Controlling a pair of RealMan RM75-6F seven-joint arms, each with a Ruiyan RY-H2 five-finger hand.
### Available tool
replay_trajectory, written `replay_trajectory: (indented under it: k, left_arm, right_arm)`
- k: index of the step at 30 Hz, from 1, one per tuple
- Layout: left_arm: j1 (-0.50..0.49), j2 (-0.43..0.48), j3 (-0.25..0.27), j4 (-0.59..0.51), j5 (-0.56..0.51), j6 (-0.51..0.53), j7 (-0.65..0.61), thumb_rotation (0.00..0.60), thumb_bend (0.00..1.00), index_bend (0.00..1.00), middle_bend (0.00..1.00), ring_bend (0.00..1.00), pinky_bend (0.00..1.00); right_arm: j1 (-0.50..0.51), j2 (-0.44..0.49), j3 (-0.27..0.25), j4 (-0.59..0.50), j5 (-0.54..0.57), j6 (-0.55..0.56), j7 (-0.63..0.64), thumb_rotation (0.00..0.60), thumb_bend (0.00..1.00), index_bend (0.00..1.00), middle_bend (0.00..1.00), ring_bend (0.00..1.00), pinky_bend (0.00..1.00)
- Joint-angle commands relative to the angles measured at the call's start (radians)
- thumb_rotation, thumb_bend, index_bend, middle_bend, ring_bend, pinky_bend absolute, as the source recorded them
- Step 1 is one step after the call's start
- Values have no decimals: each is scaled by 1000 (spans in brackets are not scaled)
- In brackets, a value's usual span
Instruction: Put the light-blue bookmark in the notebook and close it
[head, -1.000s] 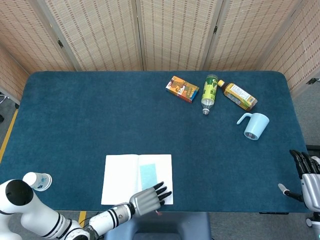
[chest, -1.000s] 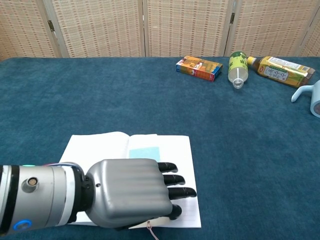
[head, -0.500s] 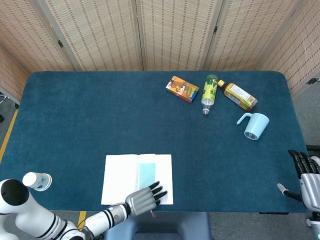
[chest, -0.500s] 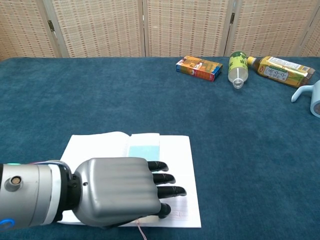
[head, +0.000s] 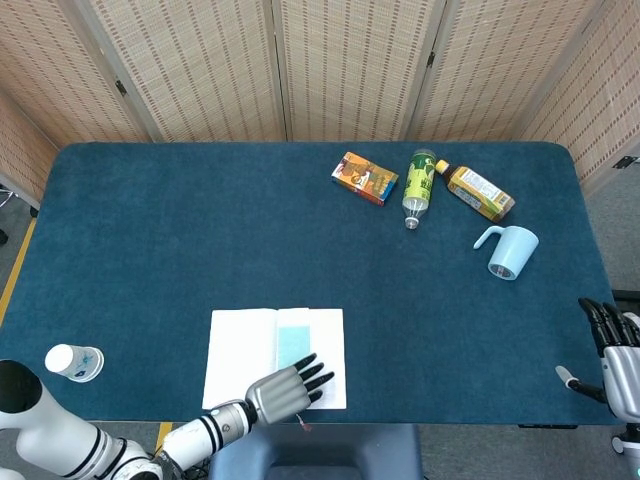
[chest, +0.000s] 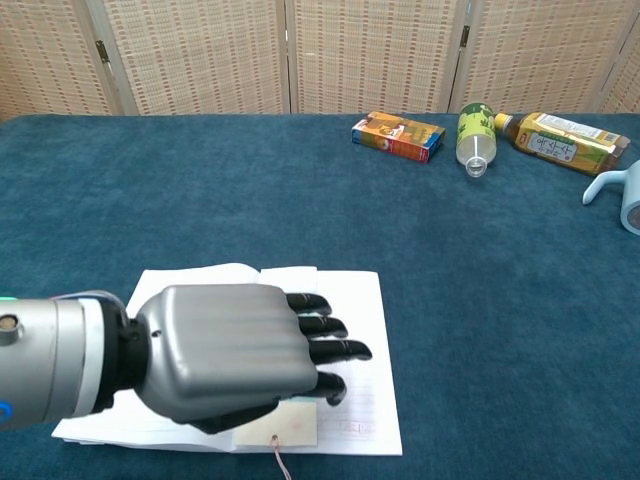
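Observation:
The white notebook (head: 240, 355) lies open near the table's front edge, its right page (chest: 362, 400) showing in the chest view. The light-blue bookmark (head: 293, 342) lies along the spine on the right page. My left hand (head: 285, 385) lies palm down over its lower half, fingers stretched out. In the chest view this left hand (chest: 230, 355) hides the blue part. Only the bookmark's pale lower end (chest: 280, 425), with a thin cord, pokes out from under the palm by the thumb, where it lies loose on the page. My right hand (head: 620, 350) hangs past the table's right edge, fingers apart and holding nothing.
At the back right are an orange box (head: 365, 178), a lying green bottle (head: 419, 186), a lying yellow bottle (head: 480, 192) and a light-blue cup (head: 510, 251) on its side. A small white cup (head: 73, 362) stands off the front left corner.
My left hand has drawn back to the left and toward the spine. The bookmark has slid with it, closer to the spine. The right hand has not moved.

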Motion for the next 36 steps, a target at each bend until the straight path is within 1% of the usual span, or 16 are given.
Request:
replay_trajectory:
  k: [1,6,10,14,18,22,24,26,32,36]
  left_arm:
    - [34,56,-20,-5,33,33,-77,600,724,217,0,0,86]
    - [92,127,-36,22,86,77,-207,600,699,208,0,0,86]
    - [163,173,-51,78,150,127,-354,600,593,206,0,0,86]
    - [232,181,-53,177,239,179,-482,600,482,209,0,0,86]
    - [287,179,-36,269,332,207,-582,600,378,213,0,0,86]
    - [344,169,-10,357,452,257,-670,600,275,209,0,0,86]
    - [368,161,-2,399,498,284,-702,600,249,208,0,0,86]
    - [392,154,6,448,542,307,-743,600,243,207,0,0,86]
    - [438,156,31,567,636,333,-860,600,216,189,0,0,86]
    - [464,160,51,642,686,339,-877,600,201,168,0,0,86]
  right_arm:
    - [0,1,0,0,-1,1,1,600,71,0,110,94,169]
    - [2,2,1,-1,-7,3,1,600,70,0,110,94,169]
    - [7,4,3,-4,-12,2,-3,600,70,0,110,94,169]
    - [13,8,4,-10,-19,-1,-9,600,70,0,110,94,169]
    - [18,10,4,-18,-26,-1,-17,600,71,0,109,94,169]
    - [21,10,3,-24,-27,-5,-24,600,70,0,110,94,169]
    - [23,11,3,-26,-30,-6,-26,600,71,0,110,94,169]
    - [23,13,2,-29,-34,-4,-28,600,71,0,110,94,169]
    - [25,19,-1,-37,-38,-4,-34,600,70,0,110,94,169]
    - [26,21,-2,-43,-42,-4,-41,600,70,0,110,94,169]
